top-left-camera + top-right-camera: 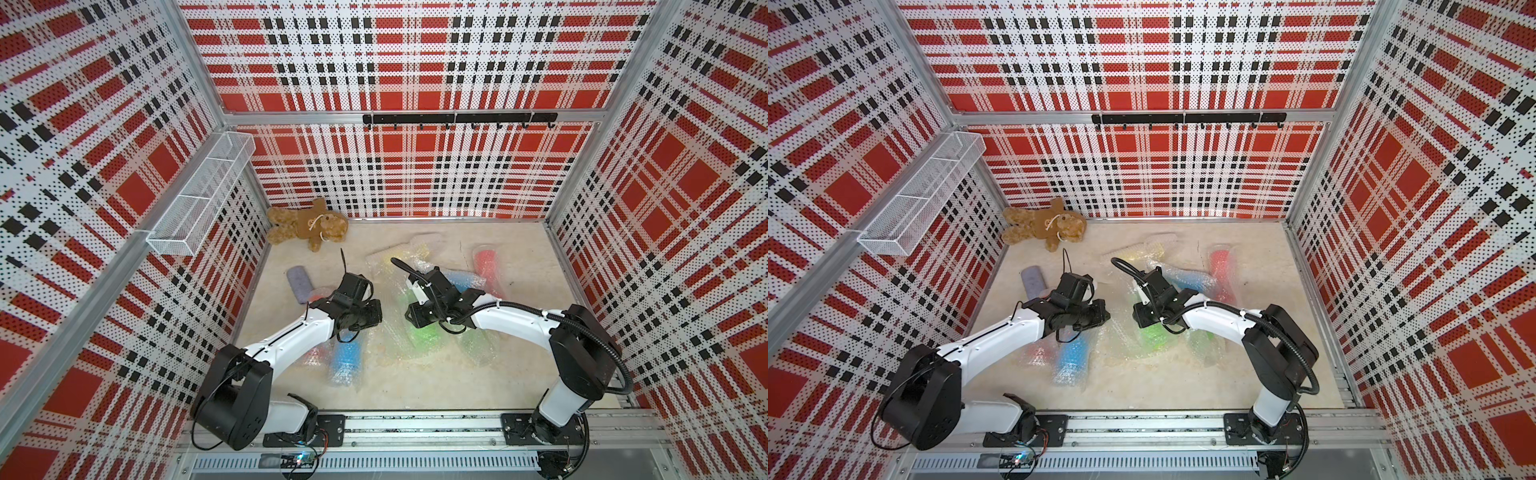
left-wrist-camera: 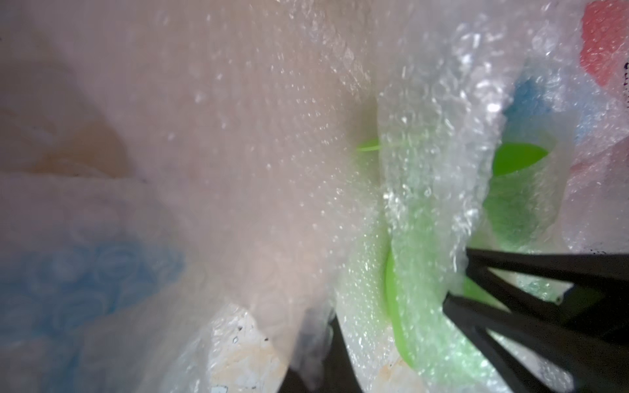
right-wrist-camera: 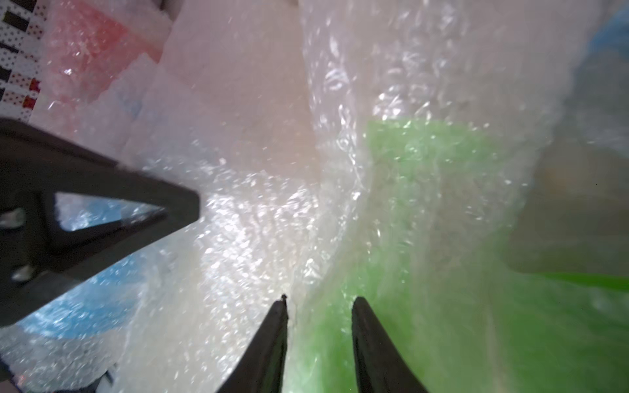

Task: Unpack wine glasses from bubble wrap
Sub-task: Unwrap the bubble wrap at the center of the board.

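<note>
Mid-unwrap, the left gripper (image 3: 190, 206) clamps the bubble wrap (image 3: 258, 211) while the right gripper (image 3: 319, 306), jaws parted just before the green goblet (image 3: 425, 177), likely must close and draw it free.

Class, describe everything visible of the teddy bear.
The teddy bear is tan-brown plush with a darker brown torso and a white cord looped on it. It lies flat on the table in the far left corner, limbs spread, close to the plaid walls, apart from the other things.
</note>
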### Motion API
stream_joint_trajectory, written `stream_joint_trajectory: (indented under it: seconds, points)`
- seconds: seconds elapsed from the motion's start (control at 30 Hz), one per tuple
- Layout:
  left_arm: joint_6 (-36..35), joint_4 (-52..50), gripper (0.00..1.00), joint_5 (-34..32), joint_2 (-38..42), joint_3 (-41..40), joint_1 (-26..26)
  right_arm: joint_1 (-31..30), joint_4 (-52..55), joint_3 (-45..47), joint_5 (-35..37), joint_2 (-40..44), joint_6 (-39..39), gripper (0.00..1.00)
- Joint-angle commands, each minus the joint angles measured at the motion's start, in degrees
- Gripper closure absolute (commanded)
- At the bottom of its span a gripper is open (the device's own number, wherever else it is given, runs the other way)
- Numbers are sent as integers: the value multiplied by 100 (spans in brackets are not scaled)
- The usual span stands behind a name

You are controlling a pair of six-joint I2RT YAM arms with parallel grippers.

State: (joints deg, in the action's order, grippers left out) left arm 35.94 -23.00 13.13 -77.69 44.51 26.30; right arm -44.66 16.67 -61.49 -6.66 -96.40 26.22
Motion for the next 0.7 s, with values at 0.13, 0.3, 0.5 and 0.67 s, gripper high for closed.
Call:
stream_joint_trajectory:
  seconds: [0.13, 0.3, 0.5, 0.67]
  points:
    - [-443, -618, 100, -320, 263, 144, -92, 459, 24, 533, 163, 333, 214, 65]
    - [-433, -828, 100, -439, 492, 119, -179, 675, -152, 868, 165, 622, 413, 63]
    - [-356, -1173, 100, -818, 792, 194, -179, 860, -77, 1135, 281, 1000, 505, 58]
    - [-299, -1373, 100, -1096, 926, 180, -188, 977, 139, 1223, 598, 1366, 507, 55]
